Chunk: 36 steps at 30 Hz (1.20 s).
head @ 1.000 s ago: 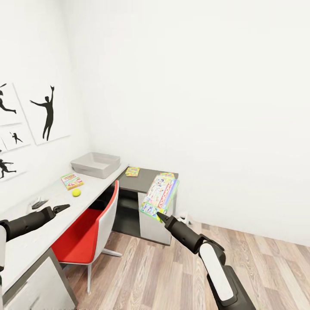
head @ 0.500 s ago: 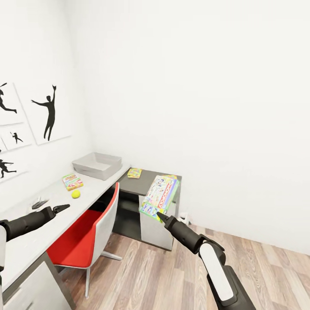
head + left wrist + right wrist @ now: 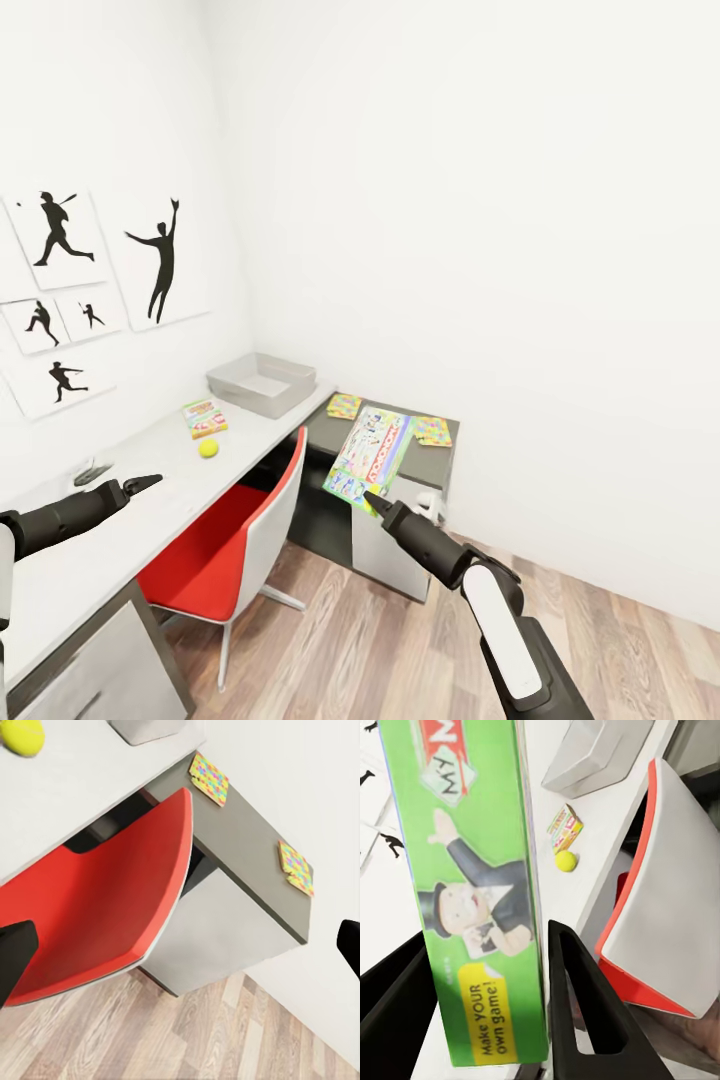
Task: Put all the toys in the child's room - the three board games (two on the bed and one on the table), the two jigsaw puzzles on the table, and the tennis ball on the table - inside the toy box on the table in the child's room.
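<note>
My right gripper (image 3: 371,496) is shut on a board game (image 3: 372,455), a flat green printed box (image 3: 472,892) clamped between its fingers (image 3: 577,1005) and held in the air in front of the table's dark low top (image 3: 320,428). The toy box (image 3: 262,384), a pale grey tray, stands at the far end of the pale table top (image 3: 150,475). A second small board game (image 3: 204,417) and the yellow tennis ball (image 3: 208,448) lie near it. Two jigsaw puzzles (image 3: 344,405) (image 3: 433,430) lie on the dark top. My left gripper (image 3: 140,484) hangs open over the pale top.
A red and white chair (image 3: 235,530) is tucked under the table between my arms. Black silhouette posters (image 3: 160,262) hang on the left wall. Wood-plank floor (image 3: 380,650) stretches in front of the desk, with a white wall behind it.
The whole picture has shifted right, so the camera has turned left. The second jigsaw puzzle now shows from behind the held box. Both arms keep their pose.
</note>
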Available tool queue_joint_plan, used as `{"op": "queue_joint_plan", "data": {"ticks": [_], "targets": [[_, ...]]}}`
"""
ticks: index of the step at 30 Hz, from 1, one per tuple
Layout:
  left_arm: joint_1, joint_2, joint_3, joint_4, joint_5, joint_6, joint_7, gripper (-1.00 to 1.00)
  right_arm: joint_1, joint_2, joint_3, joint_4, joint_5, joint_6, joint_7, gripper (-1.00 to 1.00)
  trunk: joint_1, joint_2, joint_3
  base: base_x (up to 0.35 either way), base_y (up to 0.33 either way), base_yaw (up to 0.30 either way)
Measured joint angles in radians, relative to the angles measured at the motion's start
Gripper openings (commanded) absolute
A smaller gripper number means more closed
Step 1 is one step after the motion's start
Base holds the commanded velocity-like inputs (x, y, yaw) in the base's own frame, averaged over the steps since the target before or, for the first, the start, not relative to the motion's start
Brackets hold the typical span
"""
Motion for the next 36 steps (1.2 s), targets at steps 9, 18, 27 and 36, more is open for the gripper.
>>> {"op": "queue_joint_plan", "data": {"ticks": [9,18,27,36], "targets": [[0.000,0.000,0.000,0.000,0.000,0.000,0.000,1.00,0.000,-0.002,0.004,0.001,0.001,-0.028,0.001,-1.00,0.000,0.000,0.000,0.239,-0.178,0.035],[0.000,0.000,0.000,0.000,0.000,0.000,0.000,1.00,0.000,-0.002,0.004,0.000,0.000,-0.029,0.003,-1.00,0.000,0.000,0.002,0.221,-0.024,0.231],[0.000,0.000,0.000,0.000,0.000,0.000,0.000,1.00,0.000,-0.002,0.004,-0.002,0.000,-0.029,0.006,-1.00,0.000,0.000,0.003,0.145,-0.001,0.274],[0.000,0.000,0.000,0.000,0.000,0.000,-0.001,1.00,0.000,-0.002,0.004,-0.003,-0.003,-0.030,0.008,-1.00,0.000,0.000,0.003,0.009,0.000,0.079]]}}
